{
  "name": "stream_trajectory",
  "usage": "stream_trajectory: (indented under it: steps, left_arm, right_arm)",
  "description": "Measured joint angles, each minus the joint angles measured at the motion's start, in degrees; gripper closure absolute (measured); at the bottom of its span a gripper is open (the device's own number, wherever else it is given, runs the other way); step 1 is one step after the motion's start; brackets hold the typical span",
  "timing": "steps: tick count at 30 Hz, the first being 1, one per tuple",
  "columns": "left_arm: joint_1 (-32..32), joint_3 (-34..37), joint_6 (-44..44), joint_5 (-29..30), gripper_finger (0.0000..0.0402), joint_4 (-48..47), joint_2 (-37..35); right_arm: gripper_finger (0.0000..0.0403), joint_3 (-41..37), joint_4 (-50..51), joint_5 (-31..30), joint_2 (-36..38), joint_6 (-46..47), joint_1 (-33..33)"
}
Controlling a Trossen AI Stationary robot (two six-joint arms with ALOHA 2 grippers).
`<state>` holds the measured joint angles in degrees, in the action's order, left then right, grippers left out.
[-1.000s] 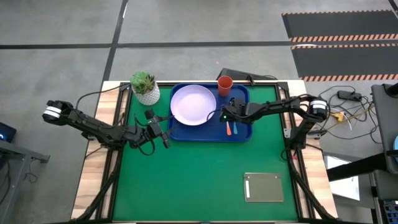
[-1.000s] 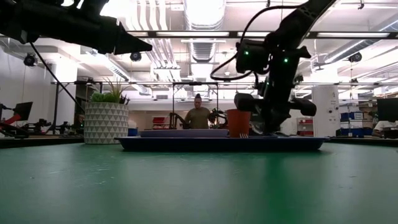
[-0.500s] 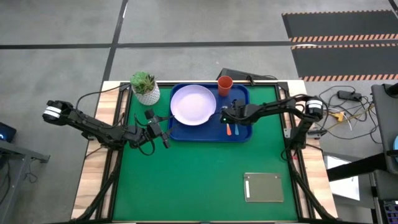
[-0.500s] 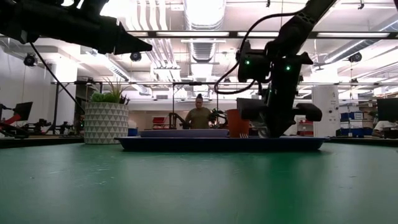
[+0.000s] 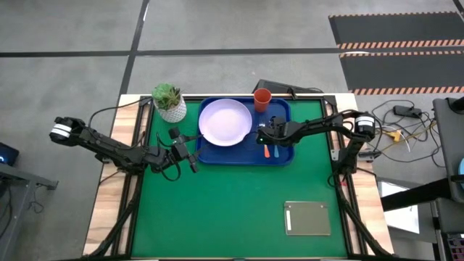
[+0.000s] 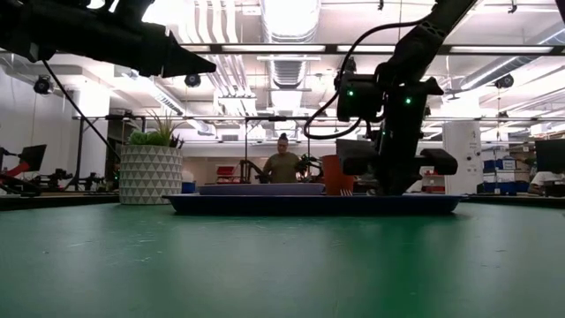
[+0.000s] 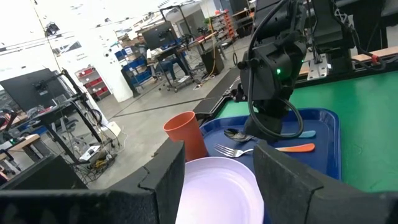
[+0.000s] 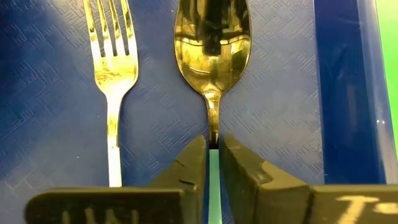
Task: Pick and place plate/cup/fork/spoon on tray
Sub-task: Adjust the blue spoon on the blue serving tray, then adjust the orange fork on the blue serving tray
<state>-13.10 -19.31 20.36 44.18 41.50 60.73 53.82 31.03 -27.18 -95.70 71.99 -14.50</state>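
The blue tray [image 5: 246,154] lies at the table's far middle. On it are the lavender plate [image 5: 225,122], the orange-red cup [image 5: 262,98], the fork [image 8: 112,74] and the spoon [image 8: 212,43], side by side. The orange and light blue handles show in the left wrist view [image 7: 298,148] [image 7: 306,133]. My right gripper [image 8: 213,142] stands over the tray's right part, just slightly opened around the spoon. My left gripper [image 5: 193,161] is open and empty above the table, just off the tray's left near corner. My right gripper has the spoon loose, where the neck meets the handle, between its two fingertips. The fingers come from above, pointing down, and lie across the spoon. The spoon lies flat and low on the tray floor [image 7: 326,143], parallel to the fork.
A white pot with a green plant [image 5: 170,103] stands off the tray's far left corner. A grey flat slab [image 5: 308,217] lies near the table's near right. A person [image 6: 282,164] stands in the room beyond the table.
My right gripper has gone down toward the tray floor with the spoon and shifted slightly to the right. The spoon now lies low beside the fork. My left arm has kept still.
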Motion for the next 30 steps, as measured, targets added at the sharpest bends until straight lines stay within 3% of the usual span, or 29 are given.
stream_trajectory:
  steps: [9,15,22,30]
  left_arm:
    - [0.0,0.0,0.0,0.0,0.0233,0.0,0.0]
    - [0.0,0.0,0.0,0.0,0.0233,0.0,0.0]
    - [0.0,0.0,0.0,0.0,0.0233,0.0,0.0]
    - [0.0,0.0,0.0,0.0,0.0233,0.0,0.0]
  right_arm:
    - [0.0306,0.2,0.4,0.2,0.4,0.0,0.0]
    - [0.0295,3.0,0.3,0.6,2.1,-1.6,0.6]
    - [0.0325,6.1,0.0,0.6,1.9,-5.1,3.8]
    - [0.0385,3.6,1.9,2.2,1.9,-3.0,6.3]
